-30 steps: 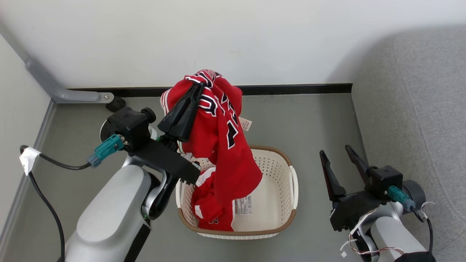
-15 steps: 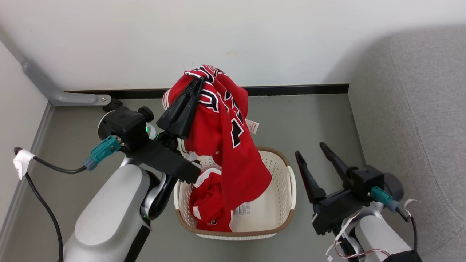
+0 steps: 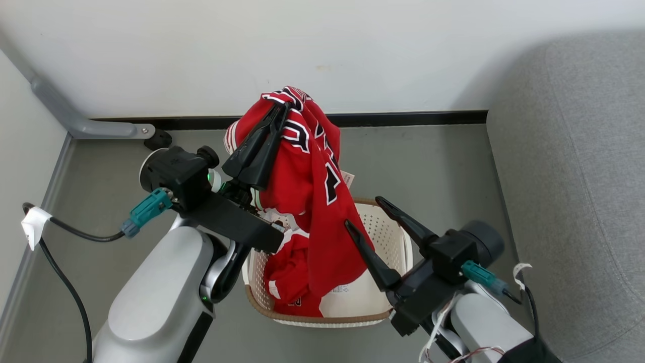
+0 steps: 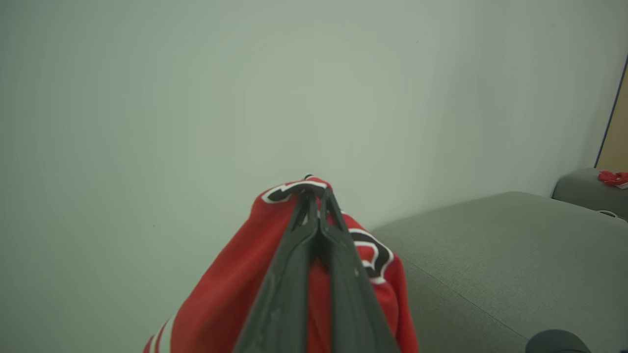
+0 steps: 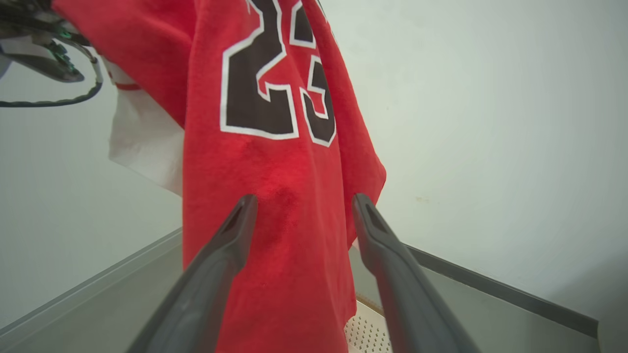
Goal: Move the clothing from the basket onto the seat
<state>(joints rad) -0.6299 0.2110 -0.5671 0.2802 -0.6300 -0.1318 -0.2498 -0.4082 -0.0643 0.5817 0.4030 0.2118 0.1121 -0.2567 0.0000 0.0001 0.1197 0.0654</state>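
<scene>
The left gripper was clamped tight on the top of the jersey, as it had been a second earlier, holding it high. The red cloth hung down in a long fold, its lower hem dangling into the basket. A second red piece with white trim lay bunched against the basket's left wall, beside a paper label.

The real change was on the right. The right gripper, which had waited near the seat with its fingers spread, had swung in over the basket's right side. It stood wide open and held nothing. In the right wrist view the hanging jersey lay between and just beyond its fingers – whether they touched the cloth I could not tell. I judged it was coming for a second grip on the jersey's lower part, so both arms could carry the garment across.

The floor was plain grey, with a black cable at far left. A pale wall ran behind it, and the grey seat rose at the right, well apart from the basket.
</scene>
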